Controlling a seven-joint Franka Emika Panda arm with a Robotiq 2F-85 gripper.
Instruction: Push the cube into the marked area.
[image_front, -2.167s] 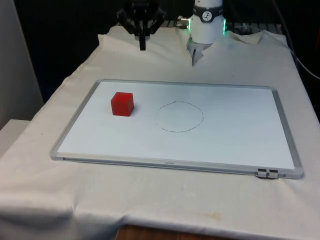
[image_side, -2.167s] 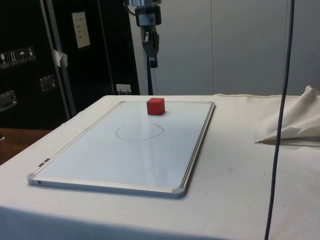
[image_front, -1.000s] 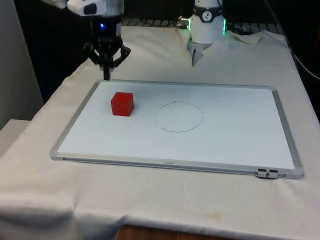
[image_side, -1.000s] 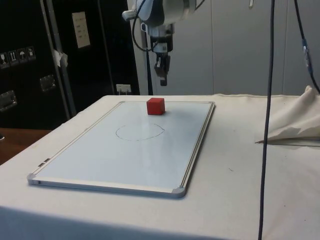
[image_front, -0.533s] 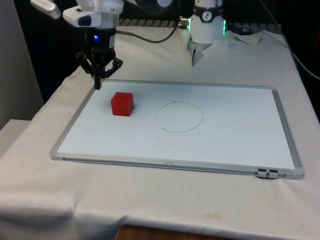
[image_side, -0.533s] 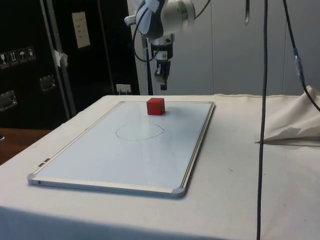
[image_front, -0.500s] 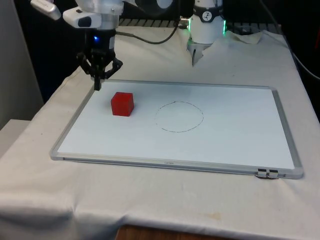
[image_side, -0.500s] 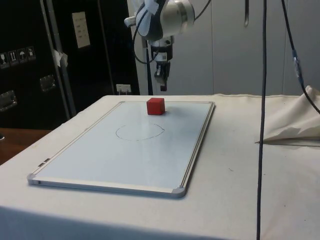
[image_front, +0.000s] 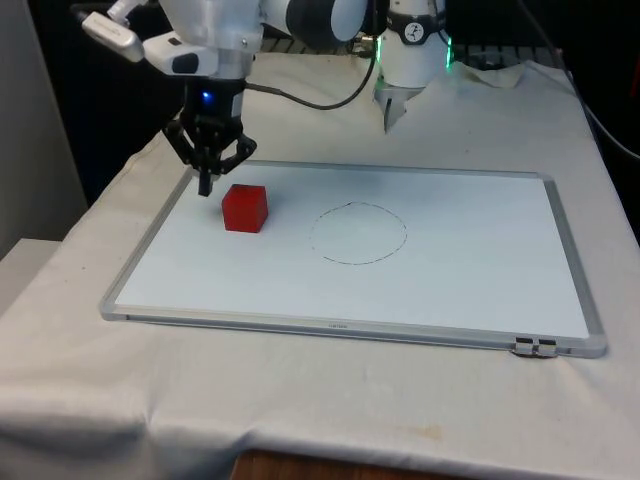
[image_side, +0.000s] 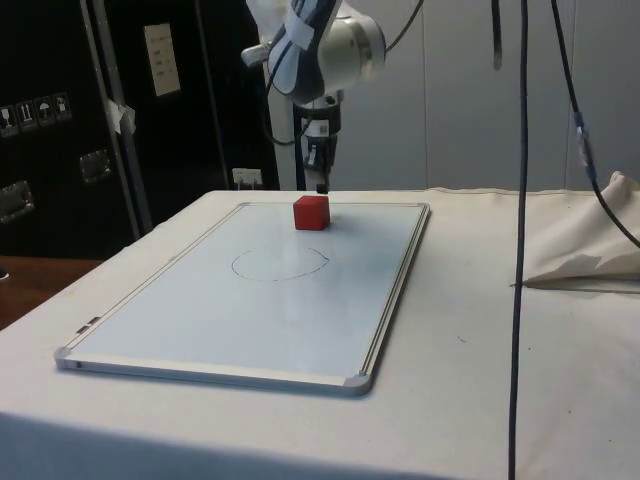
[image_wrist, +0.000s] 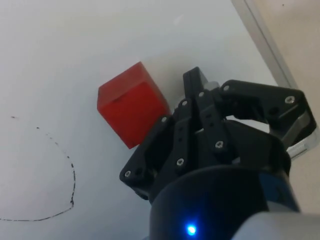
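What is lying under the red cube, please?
The red cube sits on the whiteboard, outside the drawn circle. The board's surface directly under the cube is covered, so any mark there cannot be seen. The pincer is beside it.

Front and side views share the whiteboard (image_front: 570, 290); wrist view looks down close

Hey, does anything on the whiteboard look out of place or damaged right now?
Nothing stands out. The red cube sits flat on the whiteboard, outside the drawn circle, with the claw beside it.
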